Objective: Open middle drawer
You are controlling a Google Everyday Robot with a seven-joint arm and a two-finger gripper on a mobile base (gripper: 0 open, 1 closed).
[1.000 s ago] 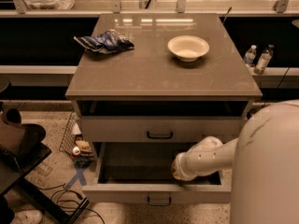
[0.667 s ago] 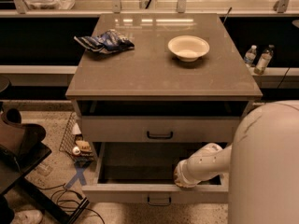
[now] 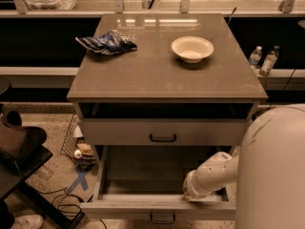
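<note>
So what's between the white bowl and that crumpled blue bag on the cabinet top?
Nothing: the camera view shows bare cabinet top between the bowl and the bag. The gripper is lower down, at the front edge of the pulled-out middle drawer.

body: white rounded shell | arm: cream, jointed | gripper: at middle drawer front

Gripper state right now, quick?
Gripper: inside the pulled-out middle drawer, by its front wall on the right; open or closed cannot be told.

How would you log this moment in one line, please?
middle drawer: pulled open | gripper: at its front-right rim | bowl, snack bag: on cabinet top
</note>
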